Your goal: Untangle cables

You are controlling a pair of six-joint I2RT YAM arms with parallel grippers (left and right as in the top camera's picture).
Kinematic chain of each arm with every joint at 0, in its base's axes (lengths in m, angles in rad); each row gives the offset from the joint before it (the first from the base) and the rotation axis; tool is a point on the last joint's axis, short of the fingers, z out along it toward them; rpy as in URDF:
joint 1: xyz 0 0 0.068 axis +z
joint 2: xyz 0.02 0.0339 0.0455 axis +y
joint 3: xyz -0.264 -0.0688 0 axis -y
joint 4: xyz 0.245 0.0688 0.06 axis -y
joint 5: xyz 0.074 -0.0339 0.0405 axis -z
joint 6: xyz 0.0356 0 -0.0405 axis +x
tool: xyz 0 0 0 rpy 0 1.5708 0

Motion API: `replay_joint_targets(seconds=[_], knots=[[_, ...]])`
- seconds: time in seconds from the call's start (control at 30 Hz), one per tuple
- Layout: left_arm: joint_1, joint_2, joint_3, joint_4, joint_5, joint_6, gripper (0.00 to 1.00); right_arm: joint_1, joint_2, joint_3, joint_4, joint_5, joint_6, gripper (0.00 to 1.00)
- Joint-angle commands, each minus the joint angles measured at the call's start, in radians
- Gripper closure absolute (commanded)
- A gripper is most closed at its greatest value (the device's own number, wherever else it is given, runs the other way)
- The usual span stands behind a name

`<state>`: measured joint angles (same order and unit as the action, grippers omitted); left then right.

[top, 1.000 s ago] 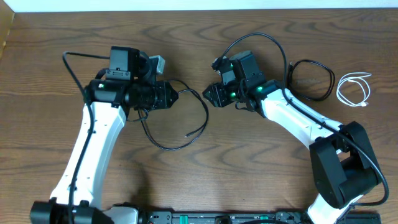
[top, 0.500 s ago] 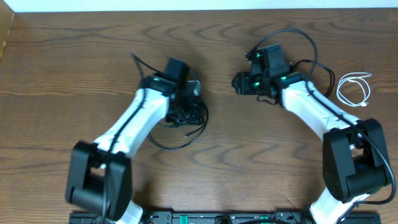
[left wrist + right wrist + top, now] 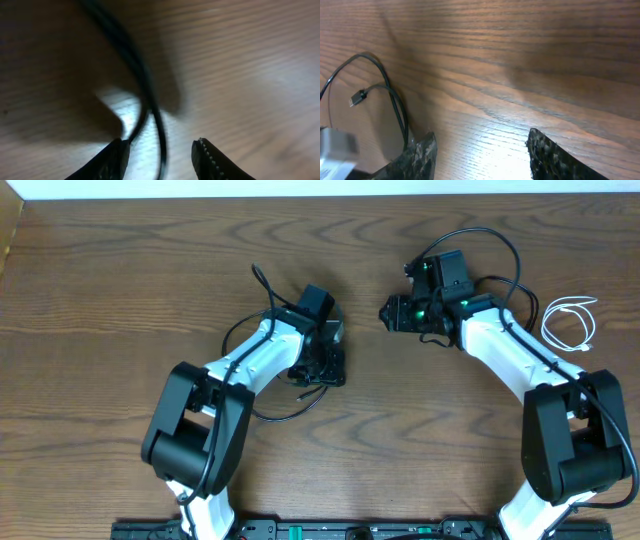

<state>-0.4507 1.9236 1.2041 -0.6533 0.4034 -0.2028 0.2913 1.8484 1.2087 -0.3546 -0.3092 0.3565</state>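
Observation:
The black cable (image 3: 272, 414) lies in a loose loop at the table's middle, its plug end (image 3: 300, 393) inside the loop. My left gripper (image 3: 325, 370) is low over the loop's right side. In the left wrist view its fingers (image 3: 160, 155) are open, with the blurred black cable (image 3: 145, 85) running between them. The white cable (image 3: 570, 323) lies coiled at the far right, apart from the black one. My right gripper (image 3: 386, 313) is open and empty over bare wood (image 3: 480, 150). The right wrist view shows the black cable (image 3: 395, 107) and a small plug (image 3: 355, 98) at the left.
A further thin black loop (image 3: 527, 305) lies behind my right arm, next to the white cable. Thick arm wires (image 3: 262, 283) arch above the right wrist (image 3: 470, 232) and the left arm. The table's far edge (image 3: 320, 194) meets a white wall.
My left arm has swung right and toward the middle, and its gripper has come down over the black loop. My right gripper has drawn back to the right and slightly up the table.

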Motion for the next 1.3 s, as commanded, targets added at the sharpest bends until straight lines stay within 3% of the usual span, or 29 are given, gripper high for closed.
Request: replay_joint_targets(seconds=[0.0,0.1,0.2,0.23,0.53,0.77,0.97,1.27], knots=[[-0.001,0.023,-0.01,-0.003,-0.052,-0.002,0.55,0.011,0.003,0.001,-0.003,-0.012,0.01,0.46],[-0.007,0.024,-0.01,-0.004,-0.05,-0.002,0.6,0.011,0.003,0.001,-0.006,-0.012,0.01,0.47],[-0.011,0.023,-0.01,-0.006,-0.05,-0.001,0.9,0.011,0.003,0.001,-0.006,-0.012,0.009,0.47],[-0.011,0.023,-0.009,-0.01,-0.05,-0.002,0.92,0.011,0.003,0.001,-0.006,-0.017,0.009,0.49],[0.045,-0.068,0.039,-0.139,-0.05,-0.001,0.92,0.012,0.003,0.001,-0.008,-0.276,-0.136,0.5],[0.118,-0.237,0.04,-0.145,-0.05,0.018,0.93,0.012,0.003,0.001,-0.008,-0.406,-0.153,0.44],[0.167,-0.342,0.04,-0.146,-0.049,0.043,0.93,0.018,0.003,0.001,-0.004,-0.468,-0.175,0.45],[0.209,-0.376,0.04,-0.152,-0.042,0.09,0.93,0.066,0.003,0.001,0.076,-0.715,-0.29,0.42]])
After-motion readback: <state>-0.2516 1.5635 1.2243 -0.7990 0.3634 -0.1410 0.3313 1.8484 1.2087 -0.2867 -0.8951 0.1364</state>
